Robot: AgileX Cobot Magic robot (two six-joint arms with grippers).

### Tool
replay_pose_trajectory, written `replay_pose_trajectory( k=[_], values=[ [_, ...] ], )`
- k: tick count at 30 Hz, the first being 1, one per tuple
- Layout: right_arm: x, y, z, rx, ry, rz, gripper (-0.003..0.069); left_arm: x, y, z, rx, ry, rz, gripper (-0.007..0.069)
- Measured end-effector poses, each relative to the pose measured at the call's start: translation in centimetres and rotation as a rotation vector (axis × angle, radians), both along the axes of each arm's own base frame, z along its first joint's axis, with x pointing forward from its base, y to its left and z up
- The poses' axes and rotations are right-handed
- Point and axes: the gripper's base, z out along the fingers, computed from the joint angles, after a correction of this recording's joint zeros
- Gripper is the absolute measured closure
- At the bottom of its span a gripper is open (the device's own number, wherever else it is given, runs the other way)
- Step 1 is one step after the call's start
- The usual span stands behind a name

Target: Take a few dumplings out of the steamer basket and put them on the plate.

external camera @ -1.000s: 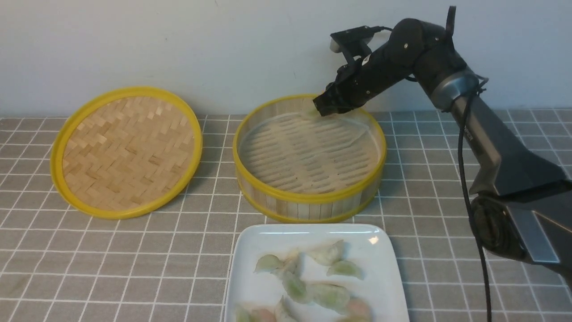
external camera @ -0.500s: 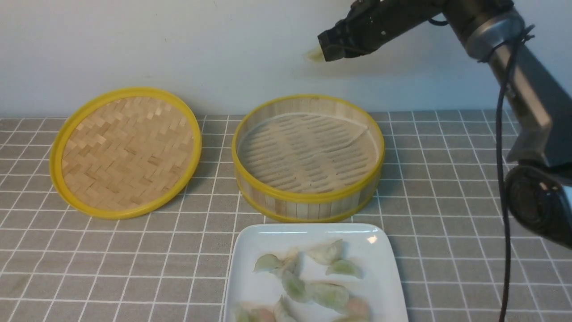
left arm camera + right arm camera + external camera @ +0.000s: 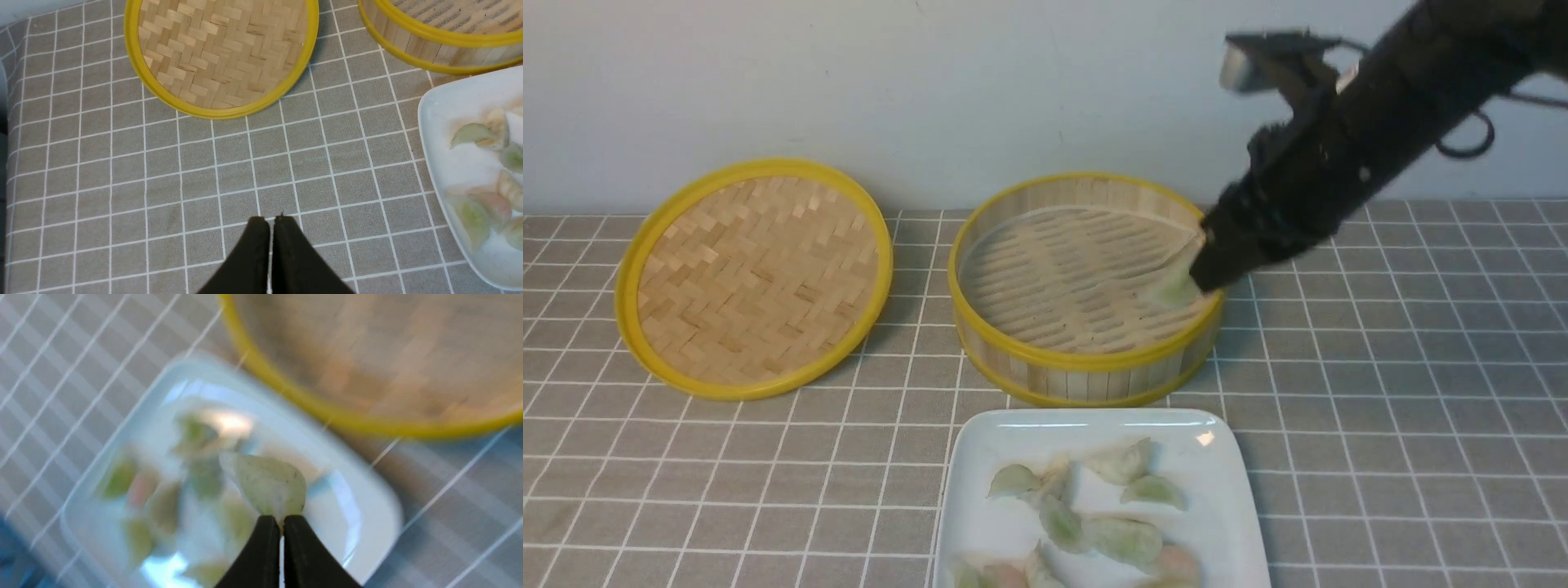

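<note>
My right gripper is shut on a pale green dumpling, which hangs in the air over the near right rim of the steamer basket. No dumplings show on the basket's slatted floor. Several dumplings lie on the white square plate in front of the basket; the right wrist view shows this plate blurred below the held dumpling. My left gripper is shut and holds nothing, above the tiled cloth left of the plate.
The flat woven lid with a yellow rim lies left of the basket. A grey checked tablecloth covers the table, and a pale wall stands close behind the basket.
The right arm lifted the dumpling out of the basket's far side, rose high, then swung down and toward me to the basket's near right rim. The plate's dumplings have not moved.
</note>
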Motion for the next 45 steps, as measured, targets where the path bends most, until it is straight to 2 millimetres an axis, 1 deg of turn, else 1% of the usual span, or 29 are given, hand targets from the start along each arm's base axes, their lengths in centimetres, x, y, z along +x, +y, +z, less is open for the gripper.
replay_pose_trajectory(
  k=[1, 2, 3, 5, 6, 7, 9, 12, 15, 16, 19, 20, 23, 24, 26, 27, 29, 31, 32, 33, 34, 36, 38, 40, 41, 42, 43, 44, 45],
  values=[
    [-0.3, 0.1, -0.2, -0.002, 0.006, 0.005, 0.0666, 0.0, 0.0, 0.0, 0.000, 0.000, 0.000, 0.0629],
    [-2.3, 0.7, -2.0, -0.012, 0.047, 0.038, 0.0666, 0.0, 0.0, 0.0, -0.002, -0.005, -0.001, 0.0629],
    [-3.5, 1.1, -3.3, -0.021, 0.064, 0.057, 0.0666, 0.1, 0.0, 0.1, -0.003, -0.010, -0.003, 0.0629],
    [-5.1, 2.0, -5.1, -0.034, 0.060, 0.085, 0.0666, 0.1, -0.1, 0.1, -0.006, -0.016, -0.005, 0.0629],
    [-5.2, 2.1, -5.1, -0.034, 0.060, 0.091, 0.0666, 0.1, -0.1, 0.1, -0.006, -0.017, -0.005, 0.0629],
    [-6.0, 2.9, -6.5, -0.044, 0.040, 0.104, 0.0666, 0.1, -0.1, 0.1, -0.007, -0.019, -0.005, 0.0629],
    [-6.4, 3.5, -7.4, -0.050, 0.015, 0.108, 0.0666, 0.1, -0.1, 0.1, -0.007, -0.019, -0.005, 0.0629],
    [-6.3, 4.1, -7.9, -0.042, -0.019, 0.092, 0.0658, 0.1, -0.1, 0.1, -0.007, -0.019, -0.005, 0.0629],
    [-5.8, 4.3, -8.1, -0.029, -0.048, 0.044, 0.0625, 0.1, -0.1, 0.1, -0.007, -0.019, -0.005, 0.0629],
    [-5.6, 4.3, -8.1, -0.024, -0.061, 0.026, 0.0587, 0.1, -0.1, 0.1, -0.007, -0.019, -0.005, 0.0629],
    [-5.6, 4.3, -8.1, -0.021, -0.063, 0.016, 0.0514, 0.1, -0.1, 0.1, -0.007, -0.019, -0.005, 0.0629],
    [-5.6, 4.3, -8.1, -0.021, -0.062, 0.015, 0.0466, 0.1, -0.1, 0.1, -0.007, -0.019, -0.005, 0.0629],
    [-5.6, 4.4, -7.5, -0.032, -0.052, 0.043, 0.0393, 0.1, -0.1, 0.1, -0.006, -0.019, -0.006, 0.0629],
    [-5.6, 4.3, -7.2, -0.036, -0.048, 0.049, 0.0382, 0.1, -0.1, 0.1, -0.007, -0.020, -0.007, 0.0629],
    [-5.8, 4.2, -5.4, -0.029, -0.033, 0.052, 0.0384, 0.1, -0.2, 0.2, -0.014, -0.023, -0.010, 0.0629],
    [-5.8, 3.9, -3.9, -0.017, -0.042, 0.044, 0.0403, 0.2, -0.2, 0.2, -0.021, -0.027, -0.015, 0.0629],
    [-6.5, 2.9, 0.0, 0.019, -0.110, 0.030, 0.0475, 0.2, -0.4, 0.3, -0.039, -0.040, -0.025, 0.0629],
    [-7.8, 1.3, 4.2, 0.061, -0.209, 0.009, 0.0552, 0.3, -0.6, 0.4, -0.053, -0.050, -0.034, 0.0629],
    [-8.5, 0.4, 5.9, 0.081, -0.252, -0.014, 0.0587, 0.3, -0.6, 0.4, -0.059, -0.055, -0.037, 0.0629],
    [-9.9, -0.8, 8.2, 0.108, -0.324, -0.042, 0.0627, 0.4, -0.7, 0.4, -0.064, -0.061, -0.040, 0.0629],
    [-10.7, -1.7, 9.3, 0.117, -0.361, -0.065, 0.0643, 0.4, -0.7, 0.5, -0.067, -0.067, -0.042, 0.0629],
    [-13.5, -4.0, 12.5, 0.147, -0.481, -0.119, 0.0661, 0.5, -0.8, 0.6, -0.074, -0.084, -0.046, 0.0629],
    [-17.7, -6.7, 15.5, 0.173, -0.635, -0.186, 0.0670, 0.6, -0.8, 0.8, -0.081, -0.106, -0.052, 0.0629],
    [-21.9, -9.0, 17.2, 0.206, -0.778, -0.254, 0.0671, 0.7, -0.9, 0.9, -0.086, -0.120, -0.055, 0.0629],
    [-22.3, -9.2, 17.3, 0.210, -0.792, -0.261, 0.0671, 0.7, -0.9, 0.9, -0.087, -0.123, -0.055, 0.0629],
    [-25.6, -10.7, 17.4, 0.247, -0.894, -0.318, 0.0671, 0.8, -0.9, 1.0, -0.091, -0.136, -0.059, 0.0629],
    [-26.2, -10.9, 17.5, 0.253, -0.908, -0.322, 0.0671, 0.8, -1.0, 1.0, -0.093, -0.140, -0.060, 0.0629],
    [-29.0, -12.2, 17.0, 0.294, -0.994, -0.367, 0.0672, 0.9, -1.0, 1.1, -0.097, -0.154, -0.063, 0.0629],
    [-30.8, -13.0, 16.3, 0.327, -1.054, -0.398, 0.0672, 0.9, -1.0, 1.2, -0.101, -0.163, -0.065, 0.0629]
  ],
)
